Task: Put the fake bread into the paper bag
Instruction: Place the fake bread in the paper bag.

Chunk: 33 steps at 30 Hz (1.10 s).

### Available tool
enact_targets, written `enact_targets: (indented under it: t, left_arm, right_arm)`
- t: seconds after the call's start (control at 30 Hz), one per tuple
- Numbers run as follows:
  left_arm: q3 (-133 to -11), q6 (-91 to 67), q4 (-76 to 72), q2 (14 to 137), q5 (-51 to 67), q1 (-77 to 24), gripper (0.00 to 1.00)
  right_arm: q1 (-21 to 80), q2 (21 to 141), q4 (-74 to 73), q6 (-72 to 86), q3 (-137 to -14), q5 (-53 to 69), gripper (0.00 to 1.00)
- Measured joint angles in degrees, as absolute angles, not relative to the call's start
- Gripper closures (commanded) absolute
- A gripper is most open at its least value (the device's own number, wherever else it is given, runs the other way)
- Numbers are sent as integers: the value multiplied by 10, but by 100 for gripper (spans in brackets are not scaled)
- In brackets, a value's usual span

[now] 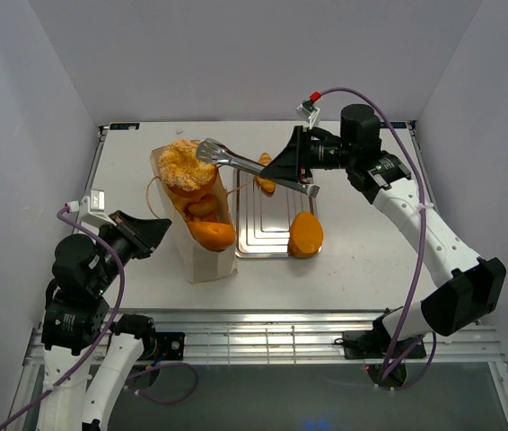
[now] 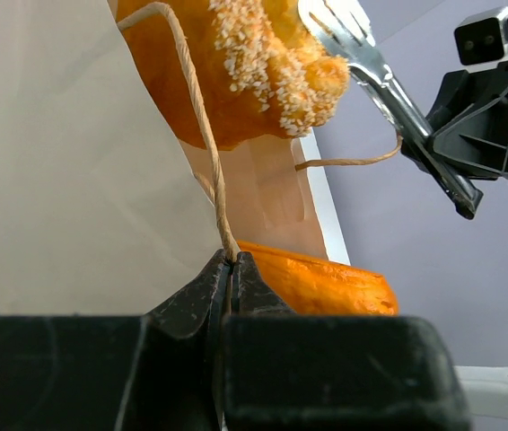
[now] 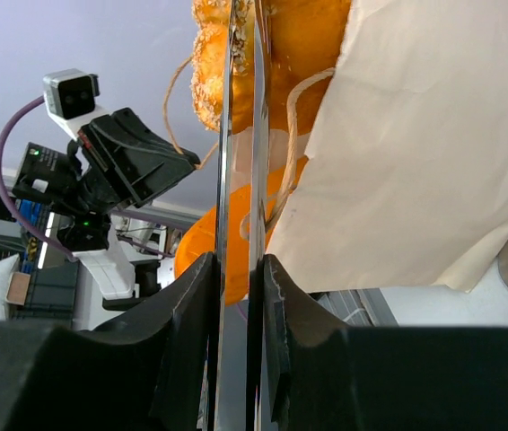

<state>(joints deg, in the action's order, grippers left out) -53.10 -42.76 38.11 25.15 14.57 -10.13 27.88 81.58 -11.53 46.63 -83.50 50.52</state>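
Over the tray (image 1: 267,232), right claw (image 1: 278,167) clamps tongs (image 1: 240,162), arm (image 1: 416,220) stretched left.

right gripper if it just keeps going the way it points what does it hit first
Probably the seeded bread sticking out of the paper bag: the right gripper points at it, and the tips of the tongs it holds are already beside or on it. Depth leaves contact unclear.

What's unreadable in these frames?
- Top view: bread count in paper bag; seeded roll and others hide anything beneath.
- Right wrist: tongs tips cut off by top edge.
- Top view: far bread on tray partly behind right end effector.
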Motion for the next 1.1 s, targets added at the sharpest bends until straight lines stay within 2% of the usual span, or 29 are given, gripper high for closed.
enact_targets:
  t: [0.2,0.5,0.63,1.1]
  left_arm:
    - [-534,-427,383,251,145,-101,100]
    - [-534,-427,386,251,145,-101,100]
    - [-534,-427,386,251,145,-101,100]
    - [-534,-427,386,251,145,-101,100]
  right_arm:
    - [279,833,-133,458,-835,494,83]
    - [282,842,-137,458,-841,492,65]
    - [284,844,-137,458,-849,493,61]
    - [286,848,-136,457,-854,496,57]
